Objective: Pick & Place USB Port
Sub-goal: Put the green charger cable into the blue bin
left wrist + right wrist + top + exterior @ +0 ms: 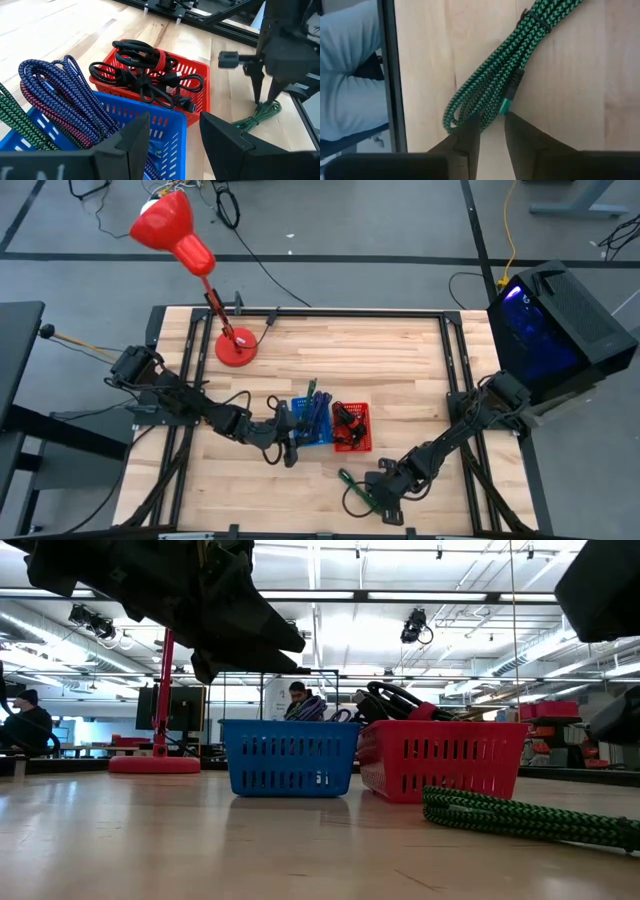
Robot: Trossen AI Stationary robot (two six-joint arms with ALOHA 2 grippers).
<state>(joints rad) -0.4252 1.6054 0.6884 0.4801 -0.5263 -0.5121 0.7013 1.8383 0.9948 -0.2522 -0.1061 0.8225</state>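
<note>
2 baskets, 1 blue point(312, 423) & 1 red point(352, 427); 1 green cable point(495, 75) on table, R gripper point(492, 131) fingers straddling it, L gripper point(175, 137) unclenched, empty.

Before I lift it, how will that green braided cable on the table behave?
The green braided cable is a bundle of loops cinched by a tie near one end, so it should lift as one piece. It probably sags, floppy. The right gripper straddles only a few strands; others may trail.
</note>
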